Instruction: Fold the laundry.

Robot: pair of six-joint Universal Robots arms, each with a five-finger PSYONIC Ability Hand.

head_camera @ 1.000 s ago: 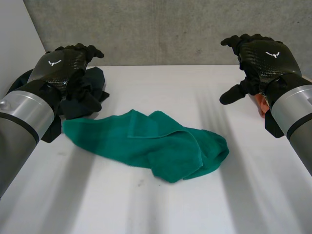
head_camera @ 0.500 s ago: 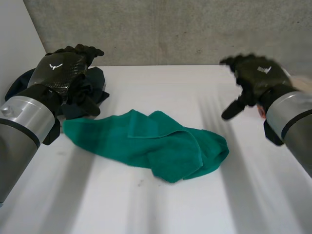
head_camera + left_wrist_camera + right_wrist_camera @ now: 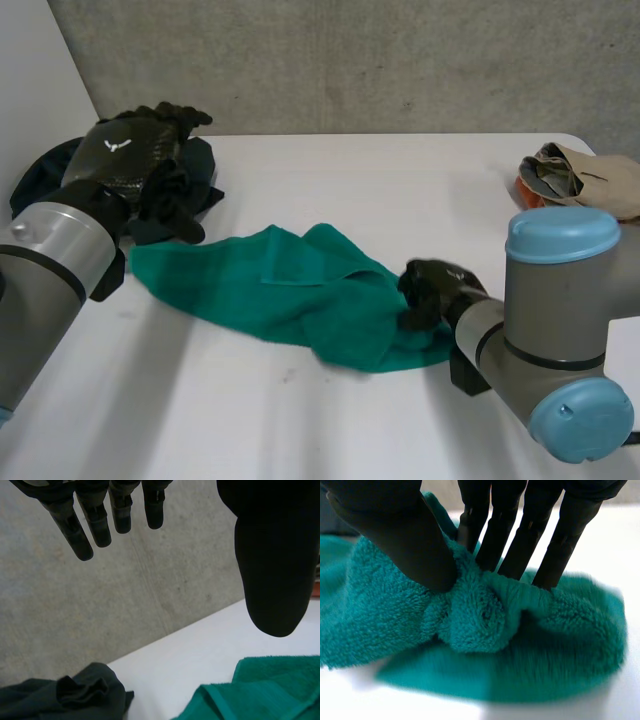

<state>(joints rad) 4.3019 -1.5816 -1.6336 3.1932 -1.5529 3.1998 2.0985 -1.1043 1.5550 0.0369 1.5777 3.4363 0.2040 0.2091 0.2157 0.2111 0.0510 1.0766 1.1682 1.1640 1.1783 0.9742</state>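
A crumpled green towel (image 3: pixel 290 290) lies in the middle of the white table (image 3: pixel 330 180). My right hand (image 3: pixel 432 290) is down on the towel's right end. In the right wrist view its thumb (image 3: pixel 405 535) and fingers (image 3: pixel 512 535) pinch a bunched fold of the green towel (image 3: pixel 475 615). My left hand (image 3: pixel 135 150) hovers at the back left, over a dark cloth pile (image 3: pixel 195 180). Its fingers (image 3: pixel 95 525) and thumb (image 3: pixel 275 565) stand straight and apart with nothing between them, above the green towel's (image 3: pixel 270 685) far left end.
The dark cloth pile (image 3: pixel 60 695) lies at the table's back left, beside the towel. A beige and orange bundle (image 3: pixel 580 180) sits at the back right edge. A grey concrete wall (image 3: pixel 350 60) rises behind the table.
My right hand dropped from high at the back right down onto the towel's right end and closed on a fold. The left hand stayed near the dark pile.
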